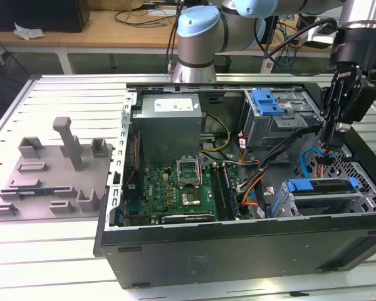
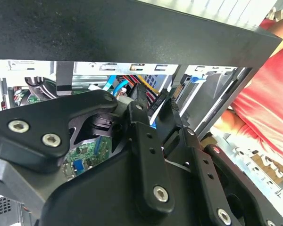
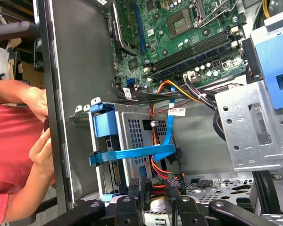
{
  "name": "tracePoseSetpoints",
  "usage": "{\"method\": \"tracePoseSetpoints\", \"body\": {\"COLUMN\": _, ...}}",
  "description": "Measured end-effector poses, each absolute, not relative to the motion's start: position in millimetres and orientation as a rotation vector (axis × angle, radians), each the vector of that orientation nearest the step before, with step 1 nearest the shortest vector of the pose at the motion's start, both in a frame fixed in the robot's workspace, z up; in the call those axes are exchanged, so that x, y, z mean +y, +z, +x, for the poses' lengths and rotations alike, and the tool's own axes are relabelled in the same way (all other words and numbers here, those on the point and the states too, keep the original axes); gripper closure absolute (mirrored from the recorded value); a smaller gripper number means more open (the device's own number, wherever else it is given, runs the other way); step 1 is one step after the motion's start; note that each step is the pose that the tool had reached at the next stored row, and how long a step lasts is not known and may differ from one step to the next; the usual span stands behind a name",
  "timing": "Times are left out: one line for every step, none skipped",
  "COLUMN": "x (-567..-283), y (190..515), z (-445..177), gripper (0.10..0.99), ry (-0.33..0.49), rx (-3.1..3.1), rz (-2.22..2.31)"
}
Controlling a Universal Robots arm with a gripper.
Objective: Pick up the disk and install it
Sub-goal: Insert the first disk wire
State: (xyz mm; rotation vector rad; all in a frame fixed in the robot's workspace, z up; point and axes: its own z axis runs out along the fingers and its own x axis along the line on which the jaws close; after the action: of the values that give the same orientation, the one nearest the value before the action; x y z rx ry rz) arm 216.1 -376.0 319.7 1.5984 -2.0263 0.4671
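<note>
In the exterior view my gripper (image 1: 331, 139) hangs fingers-down inside the open computer case (image 1: 238, 244), at the exterior view's right, just above the lower drive cage (image 1: 326, 202). In both wrist views its black fingers (image 3: 134, 190) stand a little apart with a cable's connector held between them. The disk (image 3: 114, 170) appears to sit in that perforated silver cage (image 3: 137, 132). Only its connector edge and blue carrier frame (image 3: 103, 128) show; in the exterior view it is a dark slab (image 1: 331, 184) behind a blue tab. My gripper (image 3: 153, 189) is just off the cage's end, not touching it.
A blue flat cable (image 3: 132, 154) and orange-red wires (image 3: 179, 89) run past the cage. An upper drive cage with a blue tab (image 1: 266, 101), the grey power supply (image 1: 169, 125) and the motherboard (image 1: 175, 188) share the case. A person in red keeps hands (image 3: 37, 141) at the case wall.
</note>
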Motion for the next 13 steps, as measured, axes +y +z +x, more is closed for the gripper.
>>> {"method": "tracePoseSetpoints", "body": {"x": -376.0, "y": 319.5, "z": 216.1, "gripper": 0.737, "ry": 0.467, "rx": -2.026, "rz": 1.598}}
{"method": "tracePoseSetpoints", "body": {"x": -376.0, "y": 319.3, "z": 216.2, "gripper": 0.737, "ry": 0.468, "rx": -2.025, "rz": 1.598}}
{"method": "tracePoseSetpoints", "body": {"x": -376.0, "y": 319.1, "z": 216.2, "gripper": 0.737, "ry": 0.469, "rx": -2.025, "rz": 1.598}}
{"method": "tracePoseSetpoints", "body": {"x": -376.0, "y": 319.0, "z": 216.2, "gripper": 0.737, "ry": 0.47, "rx": -2.024, "rz": 1.598}}
{"method": "tracePoseSetpoints", "body": {"x": -376.0, "y": 318.9, "z": 216.2, "gripper": 0.737, "ry": 0.47, "rx": -2.024, "rz": 1.598}}
{"method": "tracePoseSetpoints", "body": {"x": -376.0, "y": 318.7, "z": 216.2, "gripper": 0.737, "ry": 0.471, "rx": -2.023, "rz": 1.598}}
{"method": "tracePoseSetpoints", "body": {"x": -376.0, "y": 318.6, "z": 216.2, "gripper": 0.737, "ry": 0.472, "rx": -2.023, "rz": 1.598}}
{"method": "tracePoseSetpoints", "body": {"x": -376.0, "y": 318.5, "z": 216.2, "gripper": 0.737, "ry": 0.473, "rx": -2.022, "rz": 1.597}}
{"method": "tracePoseSetpoints", "body": {"x": -376.0, "y": 318.4, "z": 216.2, "gripper": 0.749, "ry": 0.473, "rx": -2.022, "rz": 1.597}}
{"method": "tracePoseSetpoints", "body": {"x": -376.0, "y": 318.4, "z": 216.2, "gripper": 0.749, "ry": 0.474, "rx": -2.021, "rz": 1.596}}
{"method": "tracePoseSetpoints", "body": {"x": -376.0, "y": 318.3, "z": 216.2, "gripper": 0.82, "ry": 0.475, "rx": -2.021, "rz": 1.596}}
{"method": "tracePoseSetpoints", "body": {"x": -376.0, "y": 318.3, "z": 216.2, "gripper": 0.886, "ry": 0.476, "rx": -2.02, "rz": 1.595}}
{"method": "tracePoseSetpoints", "body": {"x": -376.0, "y": 318.3, "z": 216.2, "gripper": 0.886, "ry": 0.477, "rx": -2.02, "rz": 1.595}}
